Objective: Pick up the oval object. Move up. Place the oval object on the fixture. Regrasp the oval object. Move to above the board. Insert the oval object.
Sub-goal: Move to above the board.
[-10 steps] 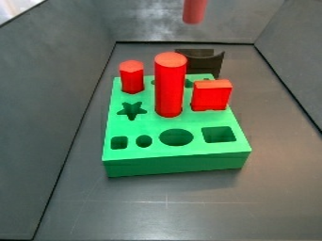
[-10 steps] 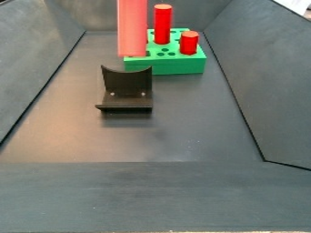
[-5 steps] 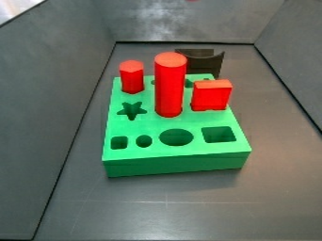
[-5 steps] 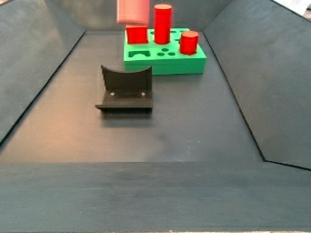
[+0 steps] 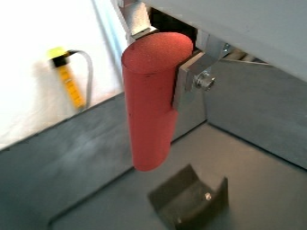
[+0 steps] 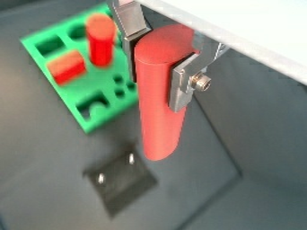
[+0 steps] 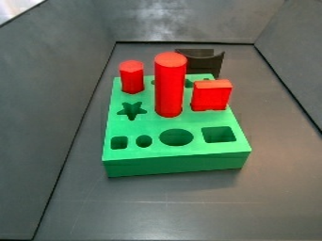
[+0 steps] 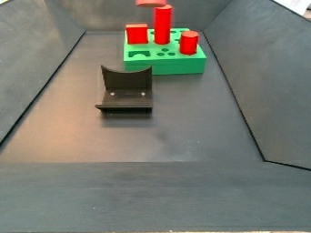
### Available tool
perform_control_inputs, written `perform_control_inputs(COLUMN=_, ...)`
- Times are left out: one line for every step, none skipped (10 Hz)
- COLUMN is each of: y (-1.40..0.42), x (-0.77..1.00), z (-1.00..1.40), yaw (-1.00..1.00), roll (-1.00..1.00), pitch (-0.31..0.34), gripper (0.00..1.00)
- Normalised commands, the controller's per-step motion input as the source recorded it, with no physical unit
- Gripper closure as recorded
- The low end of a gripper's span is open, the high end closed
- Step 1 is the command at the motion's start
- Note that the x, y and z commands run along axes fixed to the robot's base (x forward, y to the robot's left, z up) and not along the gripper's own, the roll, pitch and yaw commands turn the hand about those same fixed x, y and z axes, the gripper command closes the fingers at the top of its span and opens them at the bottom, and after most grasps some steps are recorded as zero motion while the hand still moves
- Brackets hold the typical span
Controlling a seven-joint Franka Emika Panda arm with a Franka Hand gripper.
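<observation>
My gripper is shut on the upper end of the oval object, a long smooth red peg that hangs upright between the silver fingers. Both wrist views show it high in the air. The black fixture lies on the floor far below its lower end. The green board is off to one side. In both side views the fixture and the board show, but the gripper is out of frame above.
On the board stand a thick round red cylinder, a short red hexagonal peg and a red square block. Dark sloping walls enclose the floor. A yellow-tipped object lies outside the wall.
The gripper has risen with the oval object. The peg hung at the top of both side views before and has now left one of them upward.
</observation>
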Motion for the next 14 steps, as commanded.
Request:
perform_control_inputs(y=-1.0, x=-0.38, z=0.08, yaw=1.0, roll=-0.32, pitch=0.051, gripper=1.0)
perform_control_inputs(y=-1.0, x=-0.38, z=0.09, yaw=1.0, roll=-0.31, pitch=0.032, gripper=1.0)
perform_control_inputs(y=-1.0, x=-0.37, z=0.1, yaw=1.0, roll=-0.3, pitch=0.013, gripper=1.0)
perform_control_inputs(y=-1.0, x=-0.36, z=0.1, yaw=1.0, roll=-0.3, pitch=-0.004, gripper=1.0)
perform_control_inputs(y=-1.0, x=-0.35, z=0.11, yaw=1.0, roll=-0.29, pitch=-0.028, gripper=1.0)
perform_control_inputs(y=-0.77, x=-0.26, z=0.1, yaw=1.0, roll=-0.27, pitch=-0.047, gripper=1.0)
perform_control_inputs(y=-0.37, x=-0.12, z=0.07, yaw=1.0, roll=-0.26, pitch=-0.069, gripper=1.0)
perform_control_inputs(y=-0.25, x=-0.08, z=0.05, yaw=1.0, roll=-0.26, pitch=-0.078, gripper=1.0)
perform_control_inputs(y=-0.13, x=-0.04, z=0.04, yaw=1.0, roll=-0.25, pitch=-0.103, gripper=1.0)
perform_control_inputs(y=-0.07, x=-0.04, z=0.02, yaw=1.0, roll=-0.24, pitch=-0.12, gripper=1.0)
perform_control_inputs(y=-0.03, x=-0.03, z=0.01, yaw=1.0, roll=-0.23, pitch=-0.146, gripper=1.0)
perform_control_inputs(y=-0.02, x=-0.03, z=0.0, yaw=1.0, roll=-0.22, pitch=-0.162, gripper=1.0)
perform_control_inputs(y=0.0, x=-0.04, z=0.0, yaw=1.0, roll=-0.21, pitch=-0.2, gripper=1.0)
perform_control_inputs(y=0.01, x=-0.05, z=0.01, yaw=1.0, roll=-0.2, pitch=-0.232, gripper=1.0)
